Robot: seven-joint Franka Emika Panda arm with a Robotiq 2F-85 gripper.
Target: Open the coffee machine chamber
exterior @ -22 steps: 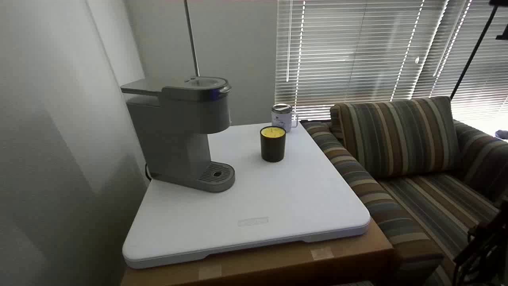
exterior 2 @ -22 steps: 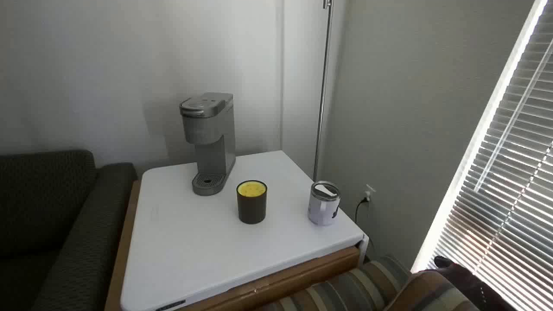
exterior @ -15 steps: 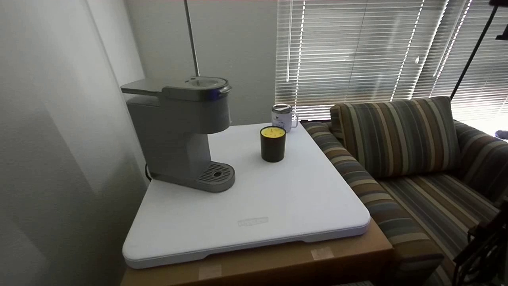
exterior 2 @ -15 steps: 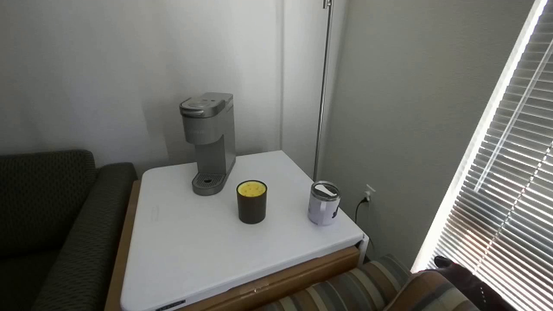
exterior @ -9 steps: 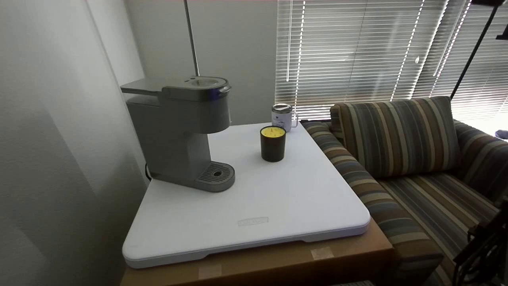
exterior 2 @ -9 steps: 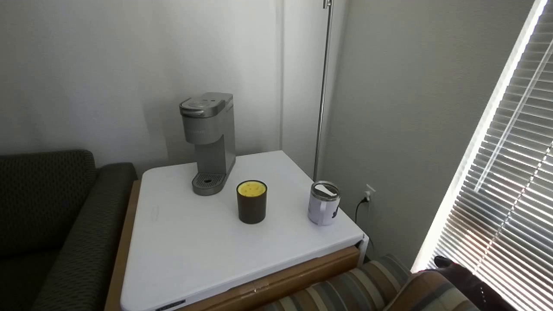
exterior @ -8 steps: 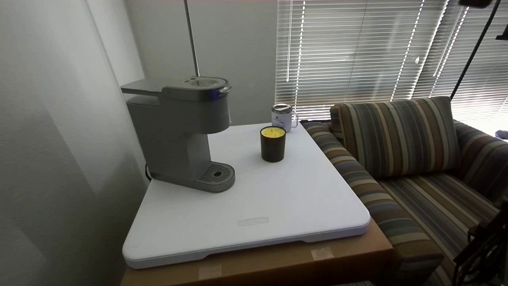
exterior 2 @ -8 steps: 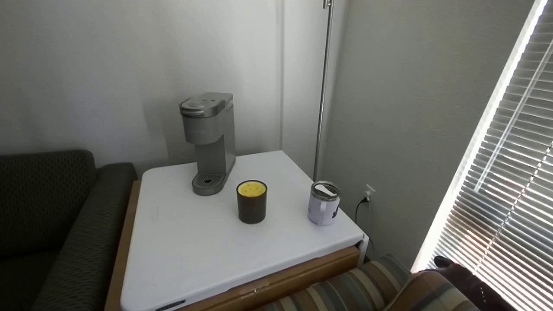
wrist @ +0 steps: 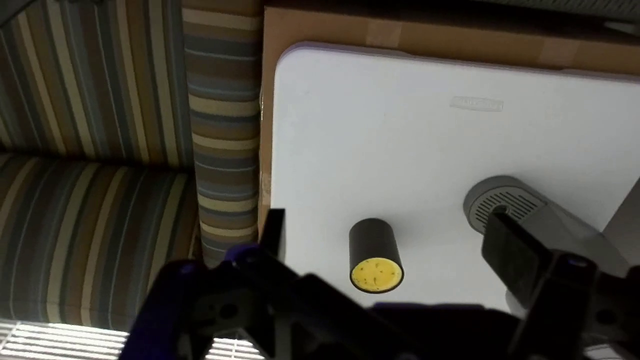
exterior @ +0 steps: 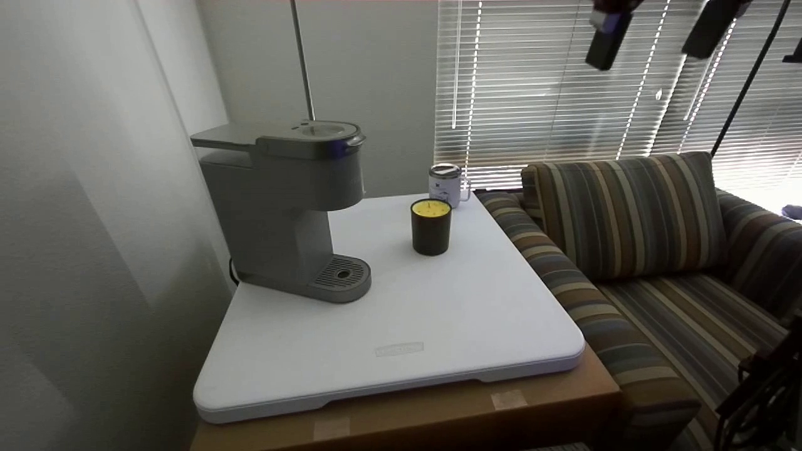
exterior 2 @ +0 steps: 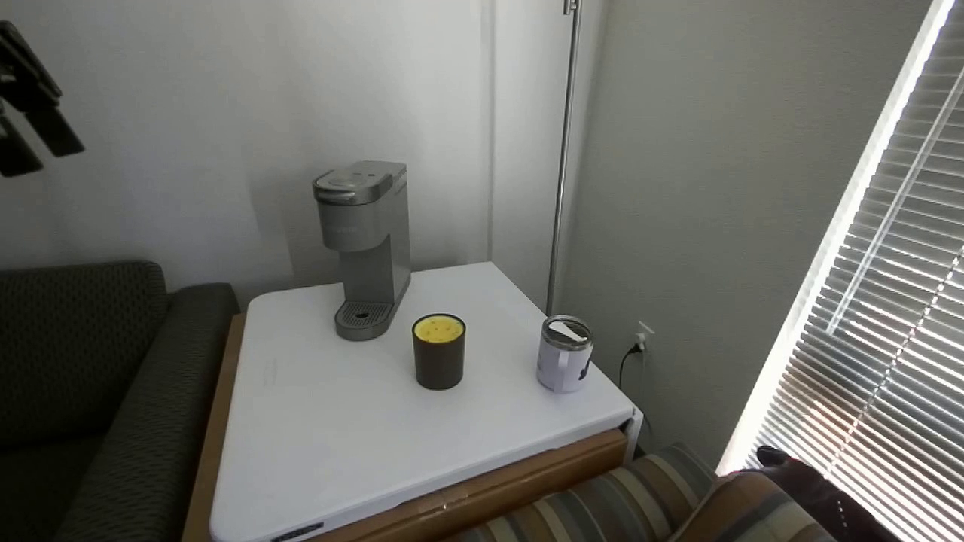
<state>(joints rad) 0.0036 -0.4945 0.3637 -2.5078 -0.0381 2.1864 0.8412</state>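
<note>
Hand point(exterior: 651, 53): jaws parted wide, nothing held; high, well apart from the counter point(exterior: 476, 313), between its 1 and 2 o'clock in an exterior view. Coffee machine point(exterior: 269, 207) upright on it, toward 10 o'clock. Chamber point(exterior: 329, 181) at the machine's 1 o'clock, lid point(exterior: 301, 148) down. Judged: lid rigid, smooth, light, perhaps stiff to start; machine might tip. Take hold beneath its front lip point(exterior: 354, 142), lift toward 12 o'clock.

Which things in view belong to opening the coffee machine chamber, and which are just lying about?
For the job:
grey single-serve coffee machine
its closed chamber lid
open gripper

Just lying about:
yellow-topped dark jar, probably a candle
pale lidded mug
striped cushion
</note>
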